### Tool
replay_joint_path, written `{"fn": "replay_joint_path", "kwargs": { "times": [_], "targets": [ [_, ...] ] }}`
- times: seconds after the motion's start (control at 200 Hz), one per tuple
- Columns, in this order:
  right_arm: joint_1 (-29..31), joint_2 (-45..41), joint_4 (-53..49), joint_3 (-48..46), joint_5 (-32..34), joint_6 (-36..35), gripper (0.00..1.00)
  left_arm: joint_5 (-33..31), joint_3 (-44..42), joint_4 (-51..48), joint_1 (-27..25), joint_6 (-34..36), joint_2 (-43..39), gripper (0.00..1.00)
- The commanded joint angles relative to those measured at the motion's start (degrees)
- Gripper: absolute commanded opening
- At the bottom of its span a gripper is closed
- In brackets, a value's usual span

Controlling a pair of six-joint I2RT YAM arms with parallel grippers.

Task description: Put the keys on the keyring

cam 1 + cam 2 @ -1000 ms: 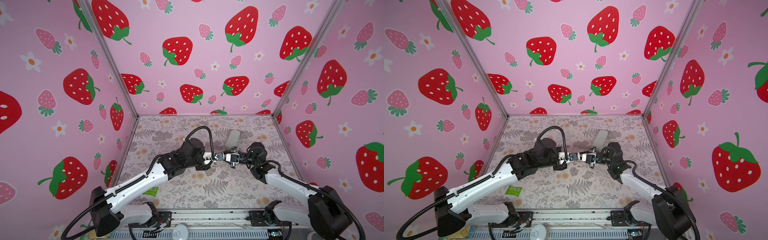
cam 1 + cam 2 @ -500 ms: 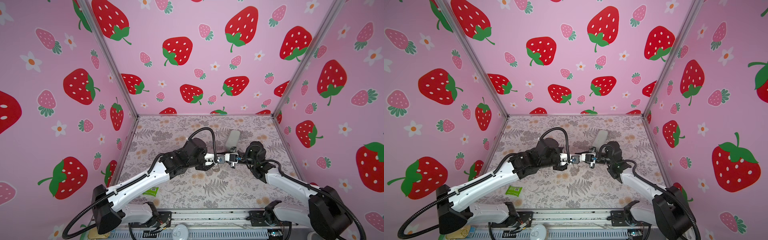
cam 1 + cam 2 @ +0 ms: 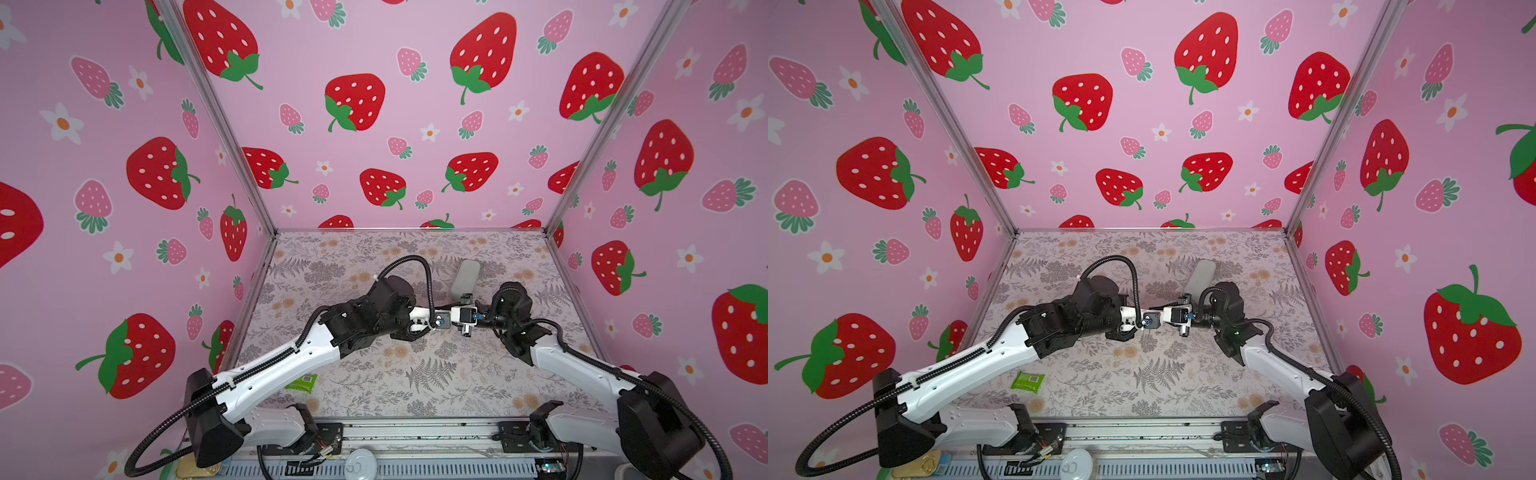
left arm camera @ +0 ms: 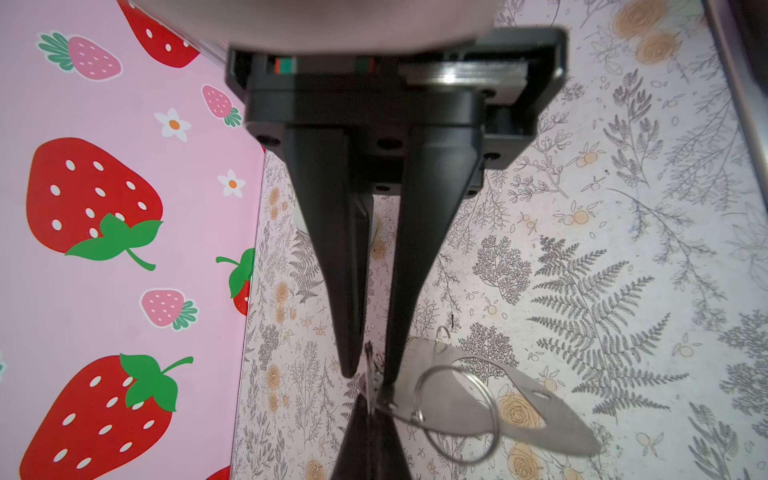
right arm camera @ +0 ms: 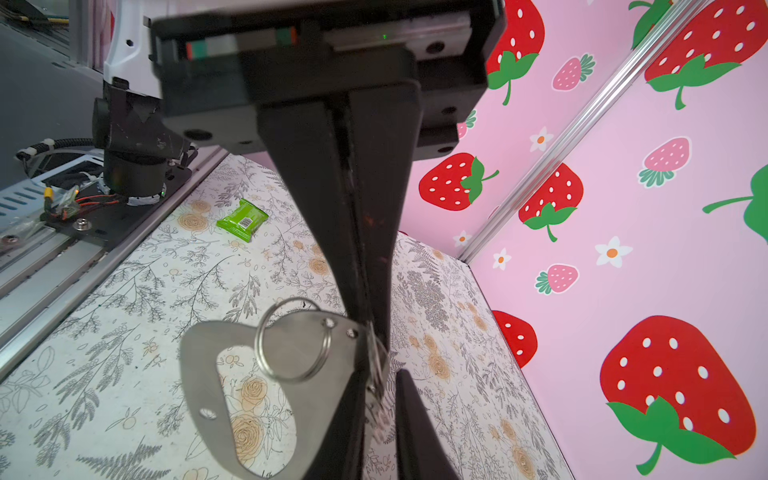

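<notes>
Both grippers meet tip to tip above the middle of the floral mat. The keyring, a flat grey plate (image 4: 440, 390) (image 5: 199, 353) with an oval opening and a silvery split ring (image 4: 494, 415) (image 5: 291, 300), hangs at their tips and shows in both wrist views. My left gripper is shut on the plate's corner. A thin toothed key (image 5: 376, 411) (image 4: 368, 370), seen edge-on, sits in my part-open right gripper.
A green packet (image 3: 302, 382) (image 3: 1027, 381) (image 5: 242, 219) lies at the front left of the mat. A pale grey-green oblong case (image 3: 466, 276) (image 3: 1200, 276) lies just behind the right gripper. Pink strawberry walls close three sides; the arm rail (image 3: 415, 432) runs along the front.
My left arm has turned its gripper a little, the tips staying by the right gripper. The right arm has barely moved.
</notes>
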Motion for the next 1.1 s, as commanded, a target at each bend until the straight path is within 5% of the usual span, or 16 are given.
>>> {"fn": "replay_joint_path", "kwargs": {
  "times": [0.0, 0.555, 1.095],
  "targets": [
    [0.42, -0.32, -0.11, 1.90, -2.76, 0.11, 0.18, -1.58, 2.68, -0.86, -0.47, 1.18, 0.89, 0.00],
    [-0.15, -0.66, 9.43, -0.65, -4.17, 7.52, 0.17, -1.51, 1.15, 0.10, -0.67, 1.51, -0.25, 0.00],
    [-0.13, 0.87, 5.00, 0.45, -4.08, 6.13, 0.14, -1.60, 1.27, 0.09, -0.58, 1.50, -0.53, 0.00]
  ]
}}
